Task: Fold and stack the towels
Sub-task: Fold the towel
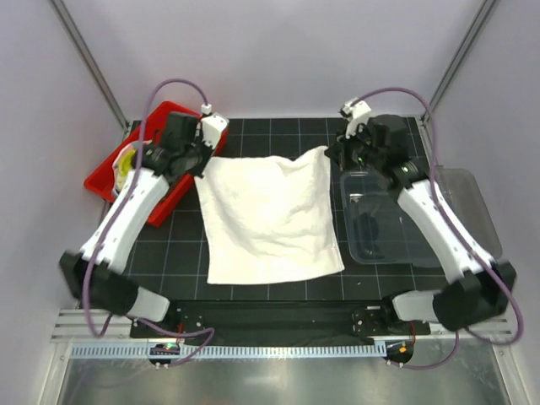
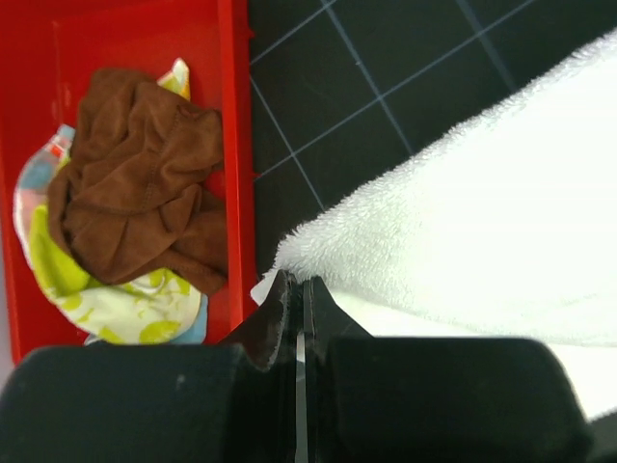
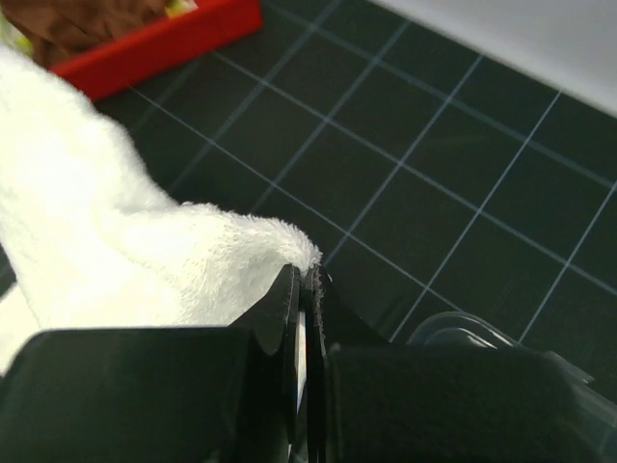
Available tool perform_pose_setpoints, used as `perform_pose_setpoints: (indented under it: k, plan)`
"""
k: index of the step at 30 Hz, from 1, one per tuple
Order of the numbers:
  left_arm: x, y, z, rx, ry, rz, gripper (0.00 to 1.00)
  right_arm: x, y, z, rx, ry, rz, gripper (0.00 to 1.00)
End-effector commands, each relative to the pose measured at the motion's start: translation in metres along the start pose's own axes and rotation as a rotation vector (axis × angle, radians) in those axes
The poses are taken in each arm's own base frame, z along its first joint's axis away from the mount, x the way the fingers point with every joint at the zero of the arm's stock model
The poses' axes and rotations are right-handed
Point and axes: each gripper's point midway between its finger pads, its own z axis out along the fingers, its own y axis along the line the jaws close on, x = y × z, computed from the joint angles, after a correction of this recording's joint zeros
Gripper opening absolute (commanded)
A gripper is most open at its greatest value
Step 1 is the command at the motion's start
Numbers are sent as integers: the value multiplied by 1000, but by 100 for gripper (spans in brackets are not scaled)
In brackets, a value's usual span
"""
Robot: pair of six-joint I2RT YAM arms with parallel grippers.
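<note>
A black mat [image 1: 278,135] with thin lines covers the table. A big white towel [image 1: 270,219] hangs spread out in the air over the middle of it, between the two arms. Its near edge is swung up off the mat.

A clear bin [image 1: 371,245] sits to the right of the white towel, just beside it. A red tray [image 1: 105,173] sits to the left, at the far corner of the mat. In the tray a brown towel [image 2: 145,183] lies in a crumpled heap. Under it is a yellow-green towel [image 2: 125,313], and only its edges show.

The left gripper [image 2: 299,289] is squeezed tight on the far left corner of the white towel, near the tray. The right gripper [image 3: 307,280] is squeezed tight on the far right corner, near the bin.
</note>
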Motion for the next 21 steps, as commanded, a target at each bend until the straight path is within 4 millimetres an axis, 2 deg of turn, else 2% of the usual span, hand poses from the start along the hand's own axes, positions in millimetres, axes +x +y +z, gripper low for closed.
perform_pose_setpoints:
  k: [1,2,3,4,5,6,8,9,12,15,17,18,19,21]
  plan:
    - [-27,46,55,-115,-41,-12,0,4,-30,49,34,4,-60,1]
    - [-29,49,71,-110,-32,-18,0,6,-36,59,39,7,-57,1]
    - [-23,46,97,-80,6,-17,0,5,-45,71,47,-12,-58,1]
    - [-34,53,108,-95,-16,-6,0,20,-55,88,52,20,-40,1]
    - [-37,57,118,-107,-15,3,0,17,-66,96,67,12,-38,1]
    - [-28,56,140,-104,22,12,0,14,-73,103,83,-4,-45,1]
    - [-38,61,154,-113,3,31,0,23,-85,121,90,7,-45,1]
    - [-32,58,171,-97,25,35,0,23,-88,126,89,3,-54,1]
    - [-29,56,188,-82,38,43,0,36,-92,144,50,25,-65,1]
    - [-19,54,193,-78,59,62,0,51,-101,155,69,54,-90,1]
    - [-17,55,190,-90,54,85,0,61,-106,156,81,79,-99,1]
    - [-5,53,191,-87,75,92,0,63,-110,154,92,81,-107,1]
    - [-8,56,185,-107,58,98,0,70,-115,152,109,95,-111,1]
    - [1,57,181,-116,67,104,0,67,-118,146,123,83,-134,1]
